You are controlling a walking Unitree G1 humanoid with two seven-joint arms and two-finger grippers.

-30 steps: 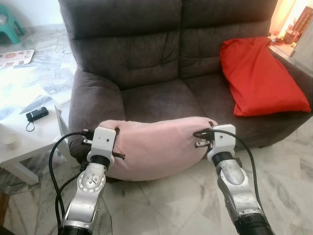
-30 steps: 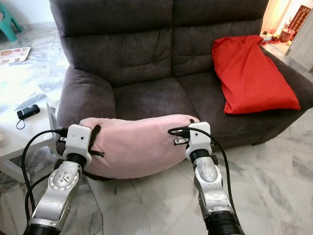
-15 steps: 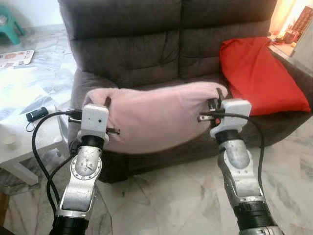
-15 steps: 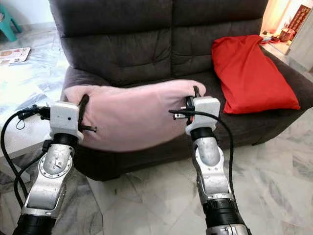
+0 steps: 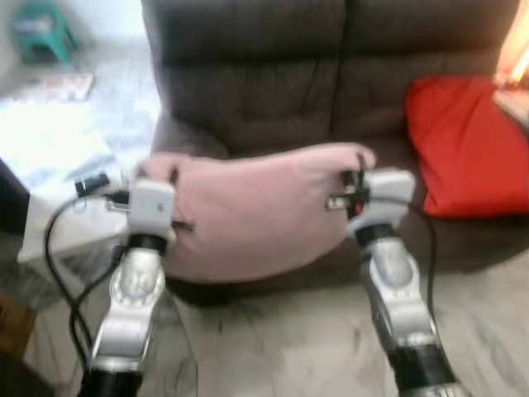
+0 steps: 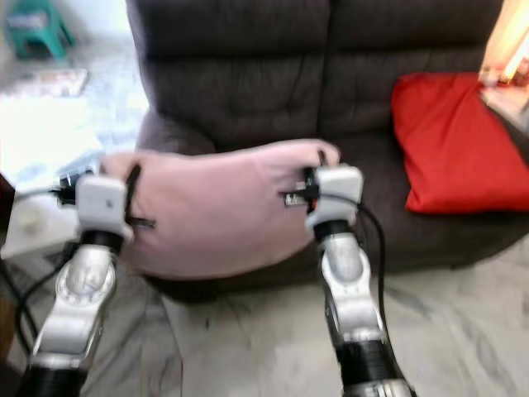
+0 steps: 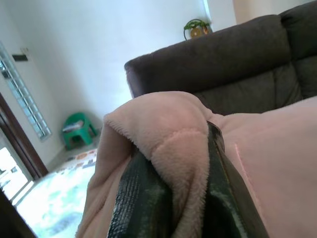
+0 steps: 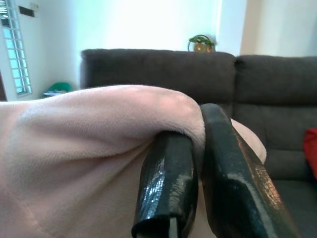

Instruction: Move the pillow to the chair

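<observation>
A pink pillow point(image 5: 256, 211) hangs in the air in front of a dark brown sofa point(image 5: 273, 91), stretched between the robot's two arms, its middle sagging slightly below the two held ends. The left gripper point(image 7: 173, 198) has its two black fingers point(image 7: 136, 198) pinched tight on a fold of plush fabric at the pillow's left end, the cloth bulging up between them. The right gripper point(image 8: 195, 183) is likewise clamped on the pillow's right end, with only a thin ridge of fabric between its fingers point(image 8: 166, 183). A red pillow point(image 5: 467, 145) lies on the sofa's right-hand seat, well apart from the pink one. To the robot's left stands a white low table point(image 5: 50, 149), and beyond it a green plastic stool point(image 5: 40, 29) on the pale marbled floor point(image 5: 273, 347). The head views are blurred. A small potted plant point(image 8: 200, 43) shows behind the sofa's back.
</observation>
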